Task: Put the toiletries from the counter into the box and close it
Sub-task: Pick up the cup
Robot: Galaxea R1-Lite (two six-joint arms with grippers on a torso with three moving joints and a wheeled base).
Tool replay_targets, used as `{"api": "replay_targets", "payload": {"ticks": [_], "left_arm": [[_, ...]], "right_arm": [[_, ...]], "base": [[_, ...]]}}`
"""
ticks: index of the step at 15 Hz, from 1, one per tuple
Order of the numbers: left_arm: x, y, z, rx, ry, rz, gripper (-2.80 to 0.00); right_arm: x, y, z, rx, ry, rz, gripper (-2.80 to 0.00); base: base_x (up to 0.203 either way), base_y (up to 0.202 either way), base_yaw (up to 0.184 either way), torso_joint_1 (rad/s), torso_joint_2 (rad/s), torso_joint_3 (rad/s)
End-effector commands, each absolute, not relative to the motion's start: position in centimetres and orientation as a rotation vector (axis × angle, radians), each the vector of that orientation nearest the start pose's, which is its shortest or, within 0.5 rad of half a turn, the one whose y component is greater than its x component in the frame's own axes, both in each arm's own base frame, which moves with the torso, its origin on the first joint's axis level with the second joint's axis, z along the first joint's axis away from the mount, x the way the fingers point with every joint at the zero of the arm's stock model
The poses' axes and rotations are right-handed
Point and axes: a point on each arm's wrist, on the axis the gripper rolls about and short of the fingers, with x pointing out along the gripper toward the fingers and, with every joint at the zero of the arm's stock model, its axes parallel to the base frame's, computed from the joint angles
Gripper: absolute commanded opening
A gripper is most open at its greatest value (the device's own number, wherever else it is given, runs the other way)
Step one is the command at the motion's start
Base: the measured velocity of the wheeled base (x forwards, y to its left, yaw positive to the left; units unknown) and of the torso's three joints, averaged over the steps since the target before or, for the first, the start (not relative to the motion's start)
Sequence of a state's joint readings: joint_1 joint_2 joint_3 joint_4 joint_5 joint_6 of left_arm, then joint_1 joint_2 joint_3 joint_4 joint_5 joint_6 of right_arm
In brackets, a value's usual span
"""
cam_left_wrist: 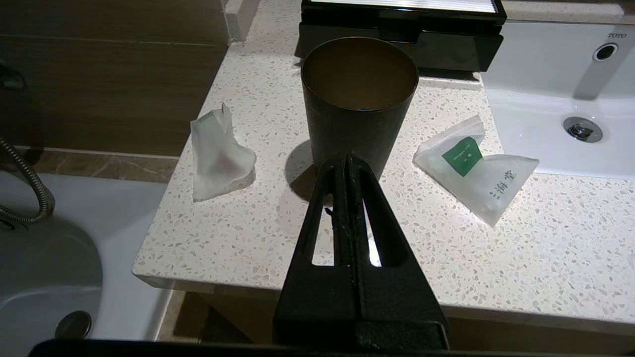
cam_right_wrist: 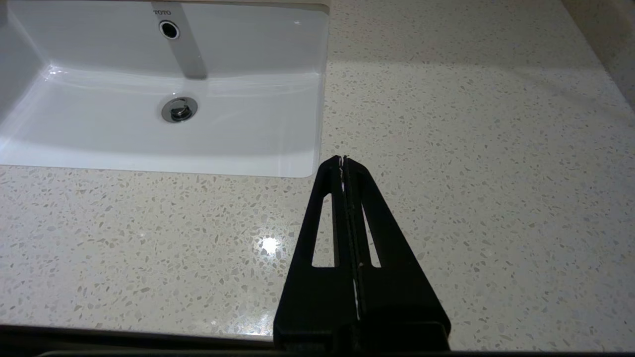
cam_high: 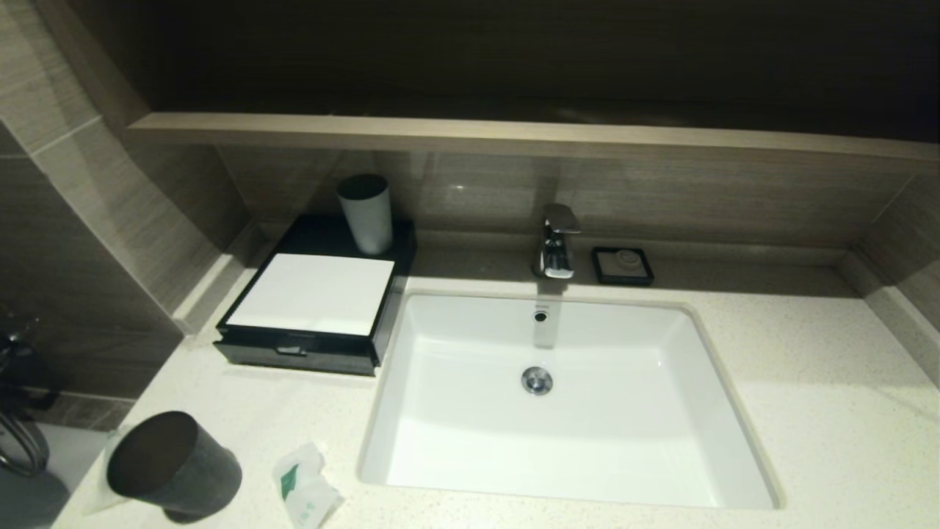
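Note:
A black box (cam_high: 308, 351) with a white top panel and a front drawer stands at the back left of the counter; it also shows in the left wrist view (cam_left_wrist: 397, 29). A white toiletry packet with a green label (cam_high: 305, 488) (cam_left_wrist: 476, 168) lies near the front edge, left of the sink. A second white packet (cam_left_wrist: 218, 153) lies on the other side of a dark cup (cam_high: 172, 470) (cam_left_wrist: 359, 99). My left gripper (cam_left_wrist: 347, 161) is shut and empty, just in front of the cup. My right gripper (cam_right_wrist: 343, 161) is shut and empty over bare counter right of the sink. Neither gripper shows in the head view.
A white sink (cam_high: 558, 400) fills the middle, with a chrome tap (cam_high: 557, 242) behind it. A grey cup (cam_high: 365, 213) stands on the box's back. A black soap dish (cam_high: 623, 264) sits right of the tap. The counter's left edge drops to a bathtub (cam_left_wrist: 59, 258).

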State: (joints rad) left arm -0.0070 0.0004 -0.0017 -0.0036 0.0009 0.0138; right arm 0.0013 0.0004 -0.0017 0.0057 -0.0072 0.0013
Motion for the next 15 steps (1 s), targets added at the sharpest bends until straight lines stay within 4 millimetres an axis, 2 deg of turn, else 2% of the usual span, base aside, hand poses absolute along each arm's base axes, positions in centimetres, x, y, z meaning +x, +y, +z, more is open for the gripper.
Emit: {"api": "replay_targets", "payload": {"ticks": [1, 15], "left_arm": [[-2.29, 0.02, 7.62, 0.02, -0.005, -0.009, -2.8], [-2.29, 0.01, 7.61, 0.029, -0.003, -0.008, -2.8]], "right_arm": [[-2.29, -0.02, 7.53, 0.002, 0.005, -0.006, -2.8], [-2.29, -0.02, 7.53, 0.002, 0.005, -0.006, -2.8]], "base": [[0.0, 0.0, 0.0, 0.0, 0.0, 0.0], [0.0, 0.0, 0.0, 0.0, 0.0, 0.0]]}}
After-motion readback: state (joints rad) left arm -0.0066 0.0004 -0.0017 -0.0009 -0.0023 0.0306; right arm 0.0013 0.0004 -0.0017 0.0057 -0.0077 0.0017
